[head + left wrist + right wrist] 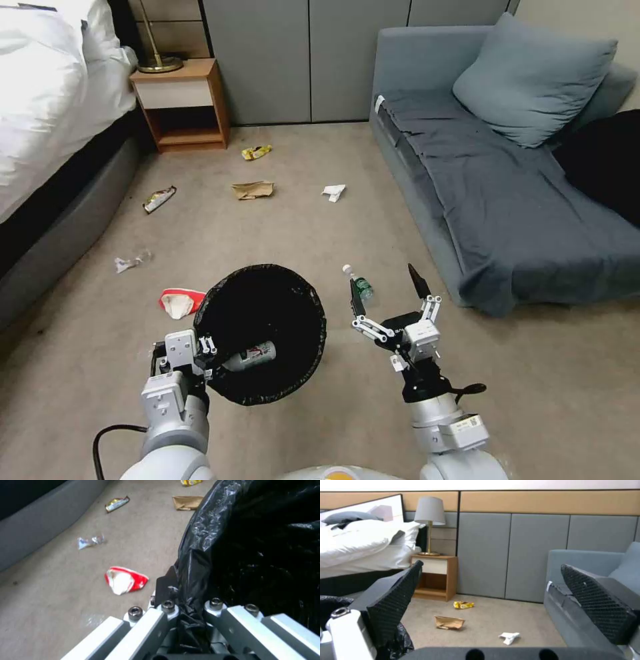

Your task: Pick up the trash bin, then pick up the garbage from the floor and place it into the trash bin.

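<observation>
Carpeted floor (320,200), left gripper (186,605) clamped on trash bin (260,333) rim, right gripper (390,293) spread above bottle (360,285).

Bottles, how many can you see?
2. One bottle lies inside the trash bin. The other bottle lies on the floor well below the right gripper. More may hide in the bin.

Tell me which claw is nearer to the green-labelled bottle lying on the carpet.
Right. The right claw hangs open well above the green-labelled bottle. The left claw is across the trash bin, shut on its bagged rim.
</observation>
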